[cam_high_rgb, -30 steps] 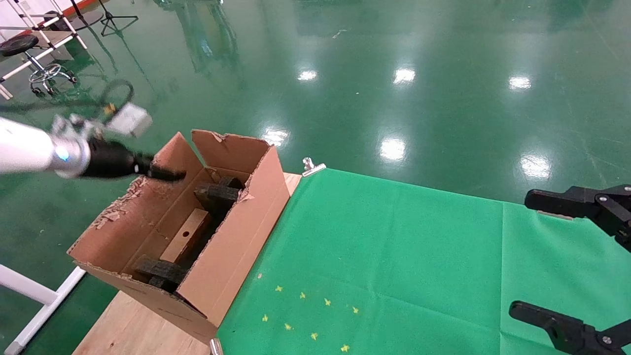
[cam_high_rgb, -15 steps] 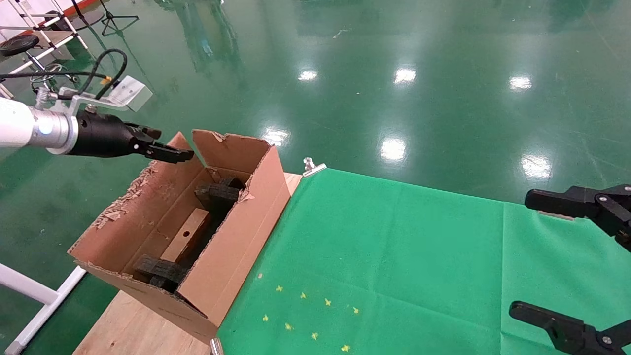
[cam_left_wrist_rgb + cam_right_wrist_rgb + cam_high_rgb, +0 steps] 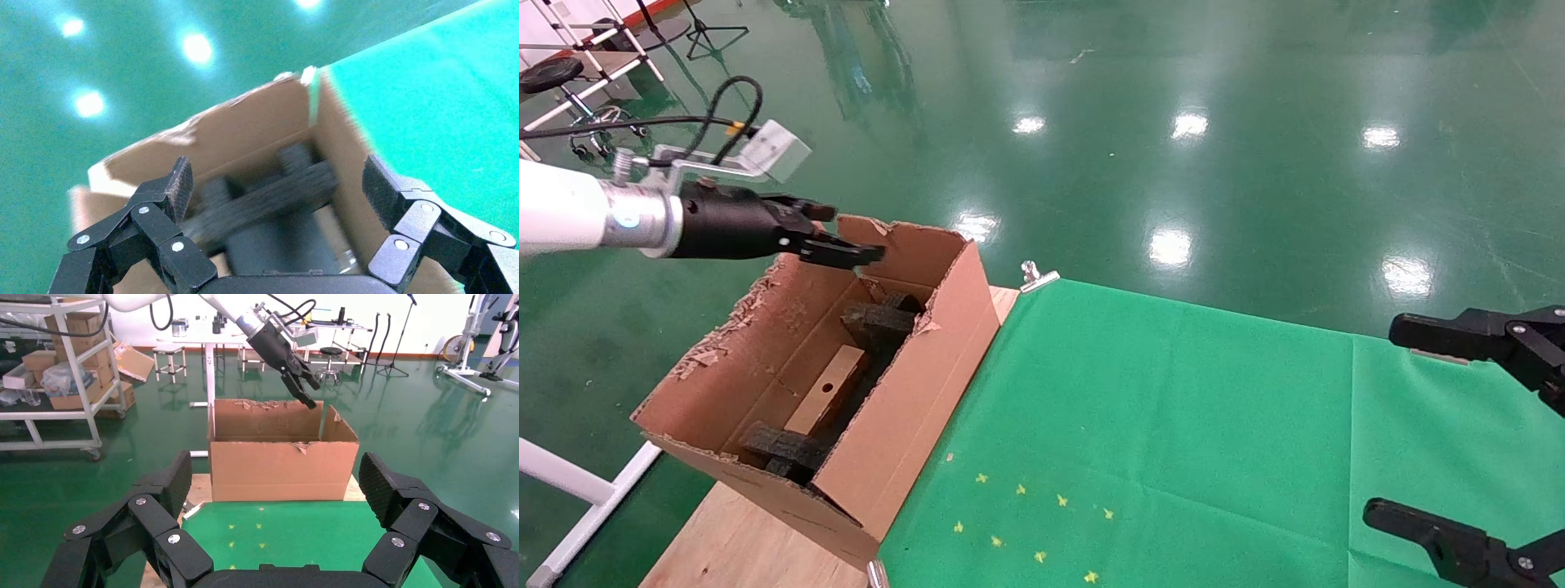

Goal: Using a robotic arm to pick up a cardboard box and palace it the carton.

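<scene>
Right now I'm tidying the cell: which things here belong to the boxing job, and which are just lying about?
Job:
- carton
- box, lying inside it
- left gripper, open, above the carton's far end

Lying about:
- black foam blocks in the carton
- green cloth
- right gripper, open, idle

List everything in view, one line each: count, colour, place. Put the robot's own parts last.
carton: one, brown with ragged flaps, on the wooden table's left end.
cardboard box: one, brown, lying inside the carton.
black foam blocks: at least two, inside the carton at either end of the box.
green cloth: one, covering the table right of the carton.
metal clips: two, silver, at the cloth's far-left and near-left corners.
yellow marks: several, on the cloth's near part.
wooden table: one, light wood, under the carton.
left gripper: one, black, open, above the carton's far-left flap.
right gripper: one, black, open, over the cloth's right edge.
</scene>
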Controlling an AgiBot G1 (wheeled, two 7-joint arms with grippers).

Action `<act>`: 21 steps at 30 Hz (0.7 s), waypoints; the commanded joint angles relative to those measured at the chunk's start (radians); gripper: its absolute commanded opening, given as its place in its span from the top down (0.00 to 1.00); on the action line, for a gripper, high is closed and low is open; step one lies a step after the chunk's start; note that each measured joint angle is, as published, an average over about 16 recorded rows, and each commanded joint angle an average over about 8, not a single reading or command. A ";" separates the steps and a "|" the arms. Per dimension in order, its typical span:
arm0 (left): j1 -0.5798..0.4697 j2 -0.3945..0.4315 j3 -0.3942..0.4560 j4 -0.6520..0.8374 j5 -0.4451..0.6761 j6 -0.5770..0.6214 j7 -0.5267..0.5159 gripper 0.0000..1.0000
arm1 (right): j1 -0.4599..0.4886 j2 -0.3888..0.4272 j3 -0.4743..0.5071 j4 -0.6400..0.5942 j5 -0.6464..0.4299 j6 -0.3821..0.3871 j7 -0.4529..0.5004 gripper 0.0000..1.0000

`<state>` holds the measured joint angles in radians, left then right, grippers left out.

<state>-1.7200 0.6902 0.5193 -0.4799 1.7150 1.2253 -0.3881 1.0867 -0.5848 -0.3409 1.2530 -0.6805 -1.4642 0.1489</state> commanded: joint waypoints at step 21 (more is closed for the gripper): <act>0.283 -0.035 -0.105 -0.353 -0.432 0.119 0.088 0.00 | 0.000 0.000 0.000 0.000 0.000 0.000 0.000 0.00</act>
<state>-1.4366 0.6555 0.4141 -0.8330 1.2828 1.3440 -0.3001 1.0867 -0.5848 -0.3411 1.2530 -0.6804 -1.4641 0.1488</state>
